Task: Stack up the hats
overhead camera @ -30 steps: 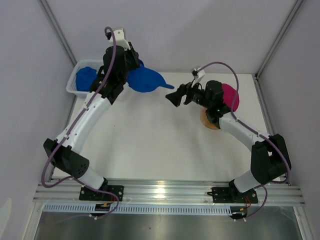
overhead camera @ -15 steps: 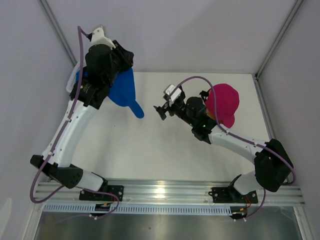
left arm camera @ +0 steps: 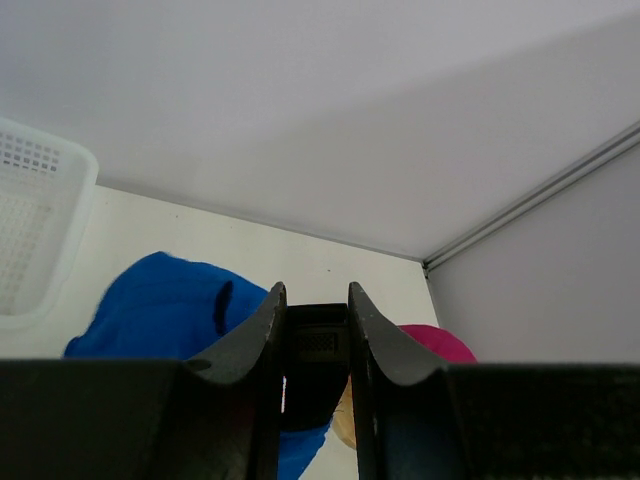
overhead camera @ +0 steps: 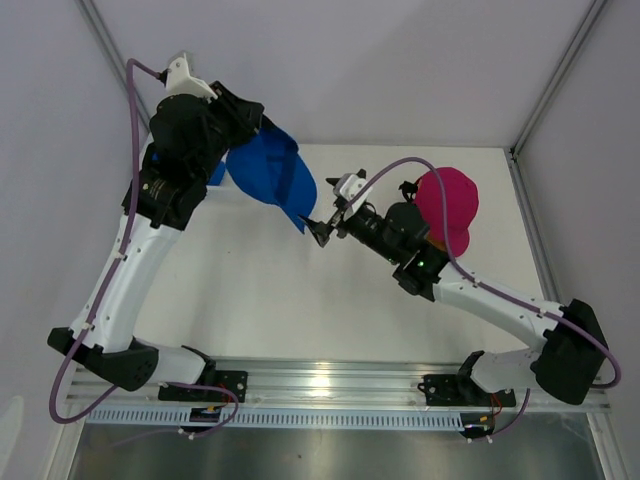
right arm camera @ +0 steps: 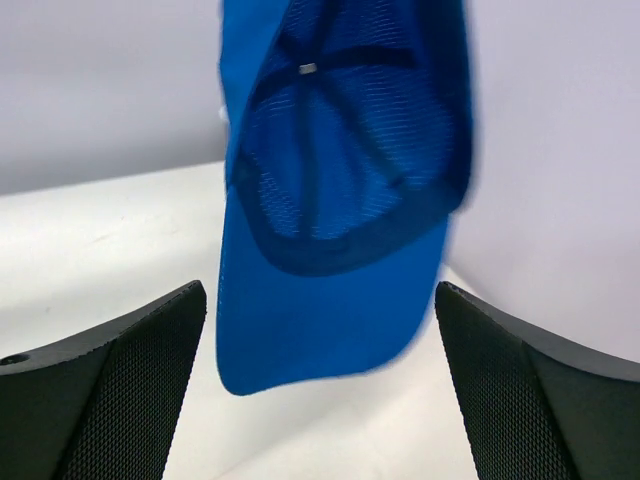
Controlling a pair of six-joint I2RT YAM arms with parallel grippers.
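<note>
Over the bare white tabletop (overhead camera: 280, 290), your left gripper (left arm camera: 312, 300) pinches the royal blue fabric cap (overhead camera: 268, 172); your right gripper (right arm camera: 318, 300) gapes wide around its brim tip; the pinch point is hidden.

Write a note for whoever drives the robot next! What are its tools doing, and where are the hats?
The left tool is shut on the blue hat, holding it up in the air with the brim hanging down.
The right tool is open, close to that brim.
The pink hat sits at the far right of the table.
Done: blue hat lifted. No hats look stacked yet.
Left: probably carry the blue hat onto the pink hat. No other hats are in sight.
</note>
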